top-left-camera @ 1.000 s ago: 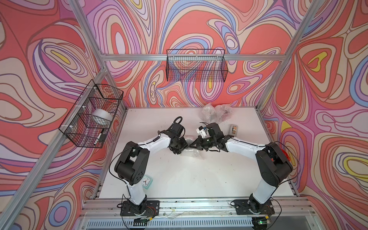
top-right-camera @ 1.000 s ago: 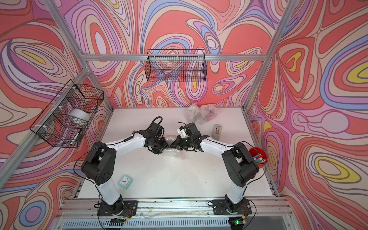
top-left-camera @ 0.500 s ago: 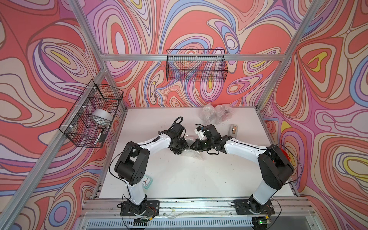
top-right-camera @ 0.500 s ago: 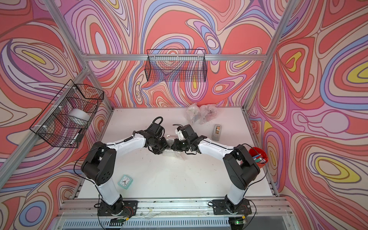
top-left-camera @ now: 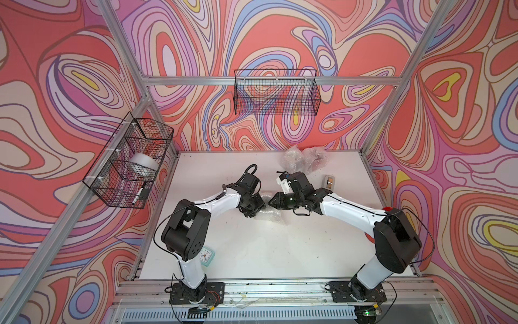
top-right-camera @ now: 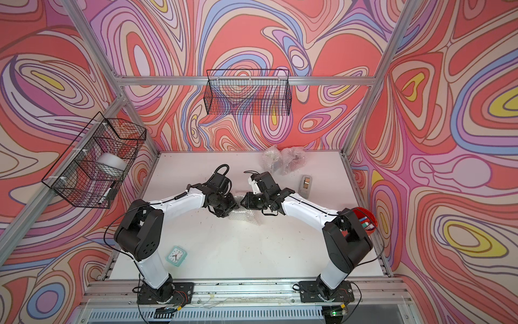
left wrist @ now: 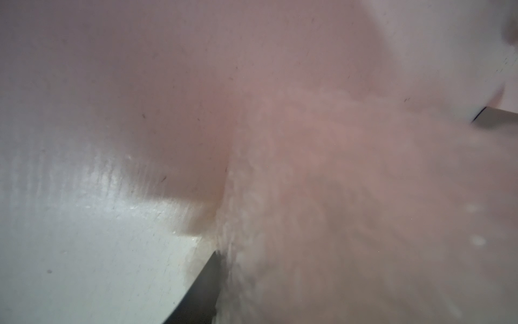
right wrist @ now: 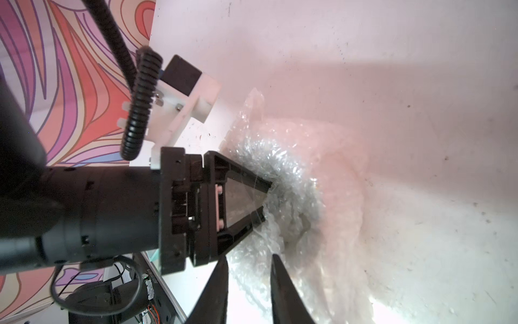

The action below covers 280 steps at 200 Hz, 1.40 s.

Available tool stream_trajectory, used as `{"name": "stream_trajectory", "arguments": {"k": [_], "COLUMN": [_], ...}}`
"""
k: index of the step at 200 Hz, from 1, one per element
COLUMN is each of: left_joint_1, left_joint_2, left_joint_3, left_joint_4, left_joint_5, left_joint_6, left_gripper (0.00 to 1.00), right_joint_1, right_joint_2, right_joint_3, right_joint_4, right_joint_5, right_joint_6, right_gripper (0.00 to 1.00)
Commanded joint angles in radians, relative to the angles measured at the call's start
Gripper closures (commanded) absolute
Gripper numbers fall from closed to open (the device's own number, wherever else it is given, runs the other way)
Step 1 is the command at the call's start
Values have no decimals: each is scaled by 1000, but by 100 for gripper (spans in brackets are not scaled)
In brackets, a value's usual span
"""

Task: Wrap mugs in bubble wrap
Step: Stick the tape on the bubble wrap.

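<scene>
Two grippers meet at the centre of the table (top-left-camera: 280, 252) over one crumpled sheet of bubble wrap (right wrist: 283, 157). The left gripper (right wrist: 265, 200), reaching from 9 o'clock, has its fingers partway closed and pinches a fold of that wrap. The right gripper (right wrist: 249, 259), from 3 o'clock, has its fingers spread; wrap lies beyond the gap but nothing is clamped. A pale rounded shape (right wrist: 336, 168) shows through the plastic; whether it is a mug I cannot tell. In both top views the two wrists hide most of this sheet.

Two wrapped bundles (top-left-camera: 293, 161) sit at 12 to 1 o'clock by the back wall. A small grey object (top-left-camera: 330, 181) lies at 2 o'clock. A red cup (top-right-camera: 364, 213) of markers stands at 4 o'clock, partly behind the right arm. A mint clock (top-right-camera: 176, 255) lies at 8 o'clock near the left arm.
</scene>
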Motion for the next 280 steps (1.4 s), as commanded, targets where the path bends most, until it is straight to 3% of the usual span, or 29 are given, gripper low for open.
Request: {"name": "stream_trajectory", "arguments": {"k": [1, 18, 42, 104, 145, 191, 210, 246, 280], "left_joint_1": [-4, -3, -4, -3, -3, -3, -3, -3, -3], "left_joint_2": [25, 26, 27, 29, 10, 25, 24, 30, 36], "left_joint_3": [-17, -18, -18, -22, -34, -12, -3, 4, 12], "left_joint_4": [-18, -18, -17, -7, 40, 64, 46, 38, 37], "left_joint_5": [12, 13, 13, 13, 9, 64, 60, 68, 69], "left_joint_6": [-15, -14, -15, -7, 73, 175, 199, 214, 213], "left_gripper": [55, 55, 55, 55, 57, 60, 60, 59, 59], "right_joint_1": [1, 1, 0, 1, 1, -2, -14, -55, -85], "right_joint_2": [-41, -32, 11, 118, 35, 98, 118, 188, 249], "right_joint_3": [10, 10, 20, 50, 100, 216, 243, 309, 363], "right_joint_4": [-15, 0, 15, -151, -126, -140, -134, -155, -201], "right_joint_5": [24, -39, -129, -98, 21, 154, 169, 101, -2], "right_joint_6": [-18, -25, -22, -78, -123, -220, -247, -326, -407], "right_gripper": [73, 89, 100, 100, 100, 88, 77, 54, 53]}}
